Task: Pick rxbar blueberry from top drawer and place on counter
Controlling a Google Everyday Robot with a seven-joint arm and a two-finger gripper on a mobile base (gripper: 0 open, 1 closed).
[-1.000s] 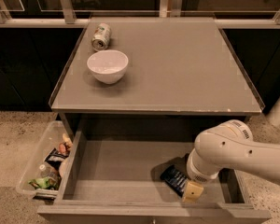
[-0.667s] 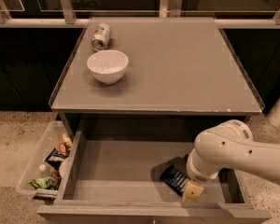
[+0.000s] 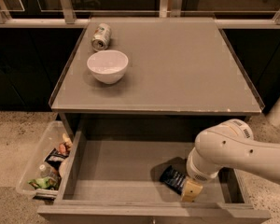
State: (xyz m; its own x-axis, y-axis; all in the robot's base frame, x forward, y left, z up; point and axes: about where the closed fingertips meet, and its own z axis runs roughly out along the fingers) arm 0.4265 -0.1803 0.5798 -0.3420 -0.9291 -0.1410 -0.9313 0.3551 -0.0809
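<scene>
Widest of all, the grey counter [image 3: 186, 64], thin-rimmed, carrying a white bowl [image 3: 108, 65] and, just behind it at the far left, a can [image 3: 101, 36] on its side. Below, the top drawer [image 3: 116, 171], pulled out toward the camera, floor mostly bare. Reaching in from the right, the white arm [image 3: 242, 153], bulky over the drawer's right side. On the floor left of the drawer, a clear plastic bin [image 3: 35, 164] of mixed snack packets [image 3: 53, 160], no part of this job. Then the rxbar blueberry [image 3: 172, 178]: dark wrapper with pale lettering, lying flat and slantwise on the drawer floor, toward the right front corner. Smallest, the gripper [image 3: 192, 191], down inside the drawer at the bar's right end, touching it or just beside it; impossible to tell whether apart or clamped on the bar.

Probably light and thin, with slick, crinkly foil over a firm, slightly bendable core. Not fragile, but apt to slip out of a shallow pinch. Best taken across the narrow width near mid-length, biting the body, not the loose crimped end seal. Flat on the floor and hard to get under, so worth going low against the drawer bottom before closing
</scene>
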